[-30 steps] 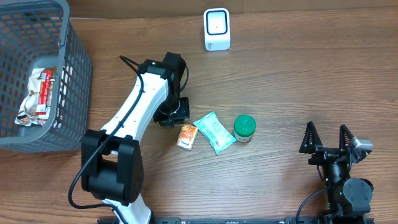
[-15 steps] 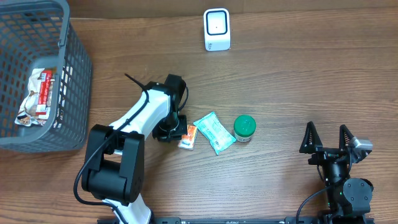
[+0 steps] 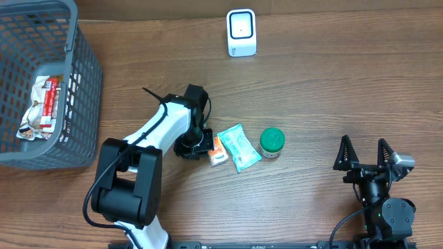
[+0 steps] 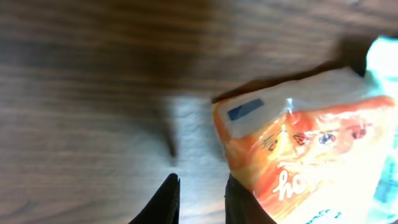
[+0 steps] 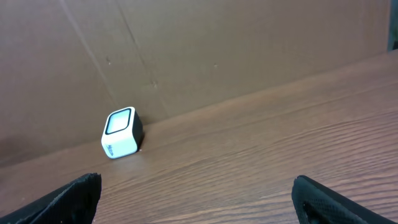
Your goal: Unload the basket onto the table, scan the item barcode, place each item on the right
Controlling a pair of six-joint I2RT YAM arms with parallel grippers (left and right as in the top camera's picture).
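Orange packet [image 3: 217,150] now rightward, beside teal pouch [image 3: 239,146]; left jaws barely apart, empty; right jaws wide apart.

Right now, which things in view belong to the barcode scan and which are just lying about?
In the job: orange packet, right beside the left end effector; white scanner at the far edge.
Lying about: teal pouch; green-lidded jar; grey basket holding a wrapper; right end effector, open and idle.
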